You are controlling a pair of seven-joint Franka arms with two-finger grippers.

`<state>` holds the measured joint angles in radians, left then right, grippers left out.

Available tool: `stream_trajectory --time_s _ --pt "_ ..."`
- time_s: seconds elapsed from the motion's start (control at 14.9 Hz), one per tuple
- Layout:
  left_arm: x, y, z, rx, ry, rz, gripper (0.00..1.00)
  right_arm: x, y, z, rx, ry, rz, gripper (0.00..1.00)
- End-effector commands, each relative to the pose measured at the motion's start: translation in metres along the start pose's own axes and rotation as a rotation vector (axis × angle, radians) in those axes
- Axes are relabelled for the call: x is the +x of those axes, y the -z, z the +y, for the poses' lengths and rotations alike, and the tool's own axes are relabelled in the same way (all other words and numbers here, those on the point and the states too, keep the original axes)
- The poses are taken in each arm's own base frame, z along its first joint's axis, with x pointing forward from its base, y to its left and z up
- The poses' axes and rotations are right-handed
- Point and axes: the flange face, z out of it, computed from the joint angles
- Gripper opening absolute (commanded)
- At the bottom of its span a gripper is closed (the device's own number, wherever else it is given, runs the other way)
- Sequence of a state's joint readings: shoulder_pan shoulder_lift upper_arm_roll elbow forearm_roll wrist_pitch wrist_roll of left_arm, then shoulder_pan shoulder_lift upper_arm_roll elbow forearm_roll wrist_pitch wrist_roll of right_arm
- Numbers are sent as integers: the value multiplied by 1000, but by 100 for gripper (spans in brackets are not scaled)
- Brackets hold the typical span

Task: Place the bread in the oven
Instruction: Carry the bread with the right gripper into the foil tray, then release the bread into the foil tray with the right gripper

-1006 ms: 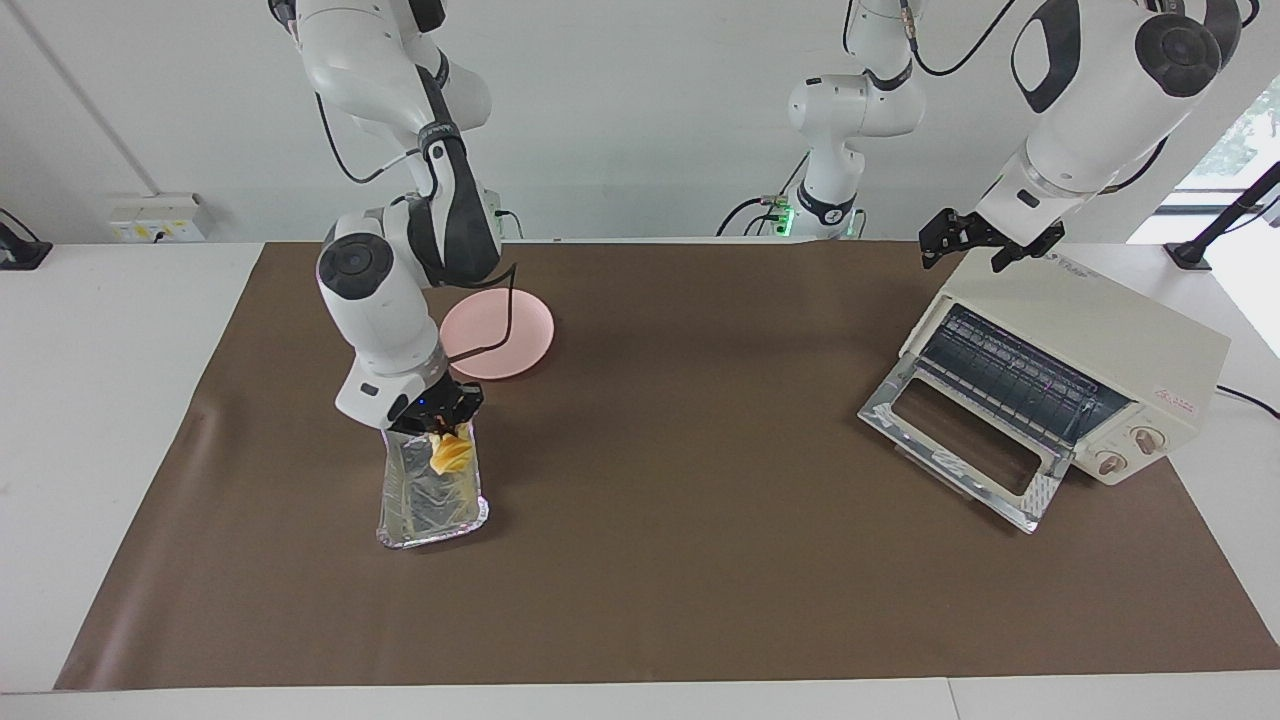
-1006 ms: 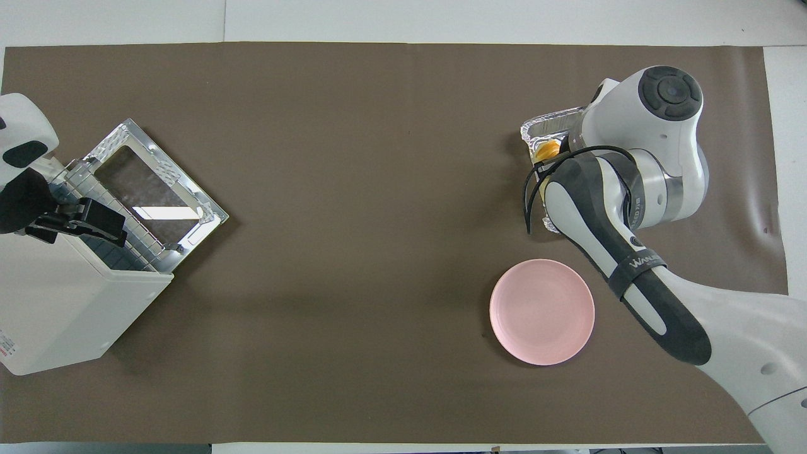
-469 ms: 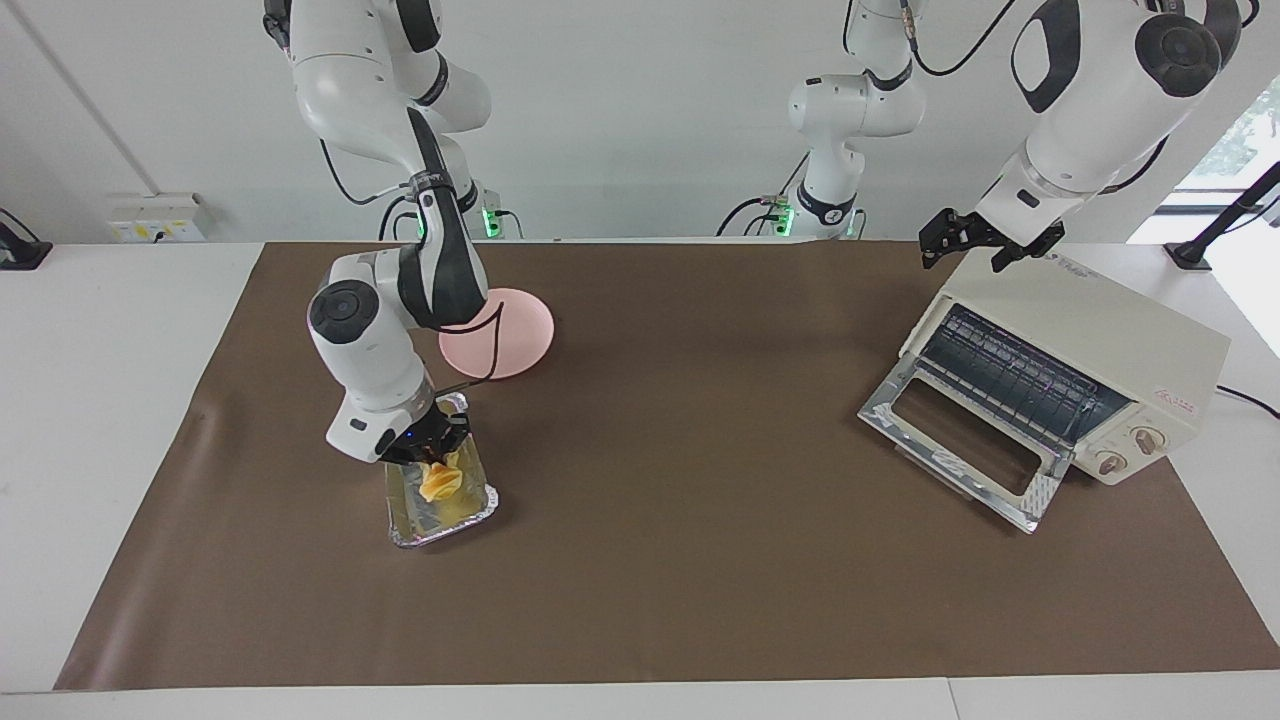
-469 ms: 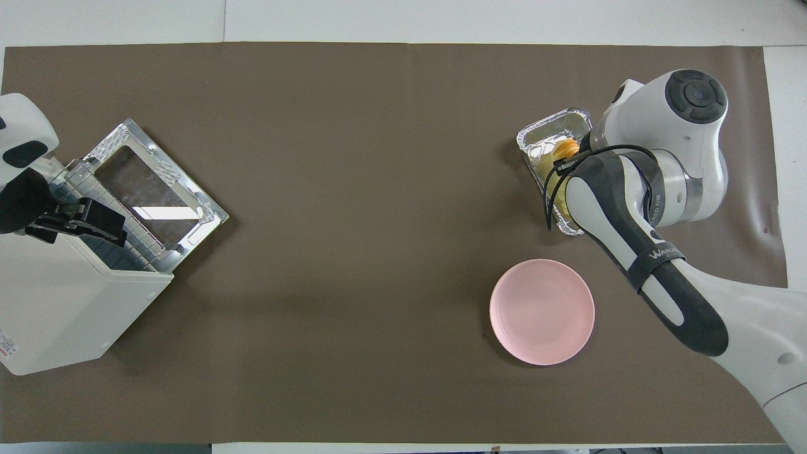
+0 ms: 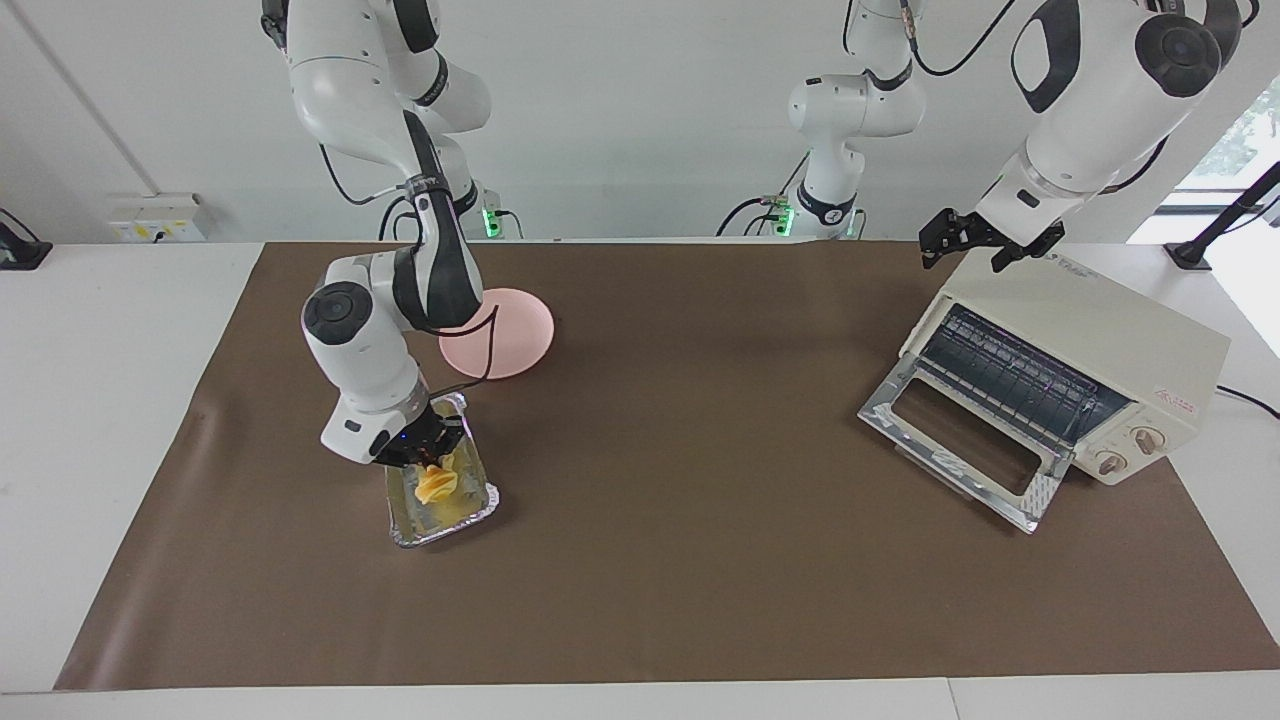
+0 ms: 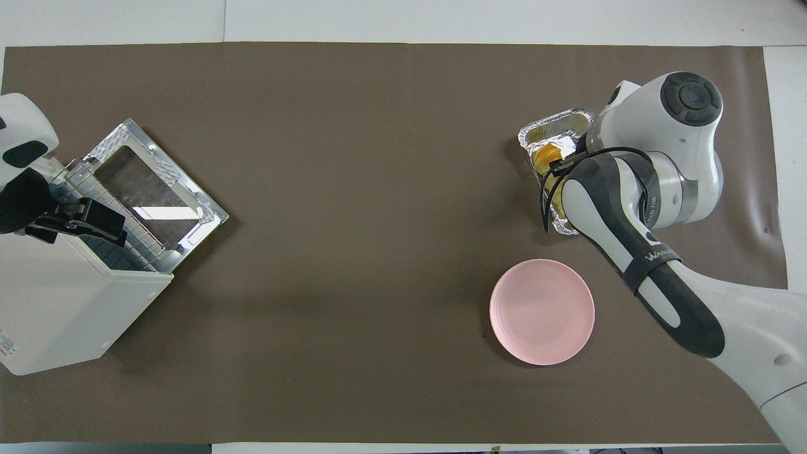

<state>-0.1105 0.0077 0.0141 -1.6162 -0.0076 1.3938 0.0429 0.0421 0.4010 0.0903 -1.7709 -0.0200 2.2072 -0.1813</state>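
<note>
The yellow-orange bread is under my right gripper, which is opening. The bread lies in the silver foil tray at the right arm's end of the table. In the overhead view the bread shows in the tray, half covered by the right arm. The cream-white oven stands at the left arm's end with its glass door dropped open and the dark rack showing. My left gripper waits open over the oven's top, also in the overhead view.
A round pink plate lies nearer to the robots than the foil tray, also in the overhead view. A brown mat covers the table. The oven and its open door stand askew to the mat's edges.
My right gripper has come down with the bread, from above the tray into it. The foil tray has turned and shifted a little. The left arm has not moved.
</note>
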Motion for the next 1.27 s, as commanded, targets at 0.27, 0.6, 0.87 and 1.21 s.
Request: stream_trajectory --time_s 0.27,0.6,0.87,1.21 --pt "-5 3 -3 10 -2 15 100 2 22 27 -14 1 1 98" --pt "-5 3 -3 10 -2 15 100 -21 -7 60 -17 -38 13 89" --pt "-5 3 -3 10 -2 15 100 -28 -19 69 -15 -48 8 72" --pt "-5 3 -3 10 -2 15 100 -34 -29 66 -8 -59 16 6"
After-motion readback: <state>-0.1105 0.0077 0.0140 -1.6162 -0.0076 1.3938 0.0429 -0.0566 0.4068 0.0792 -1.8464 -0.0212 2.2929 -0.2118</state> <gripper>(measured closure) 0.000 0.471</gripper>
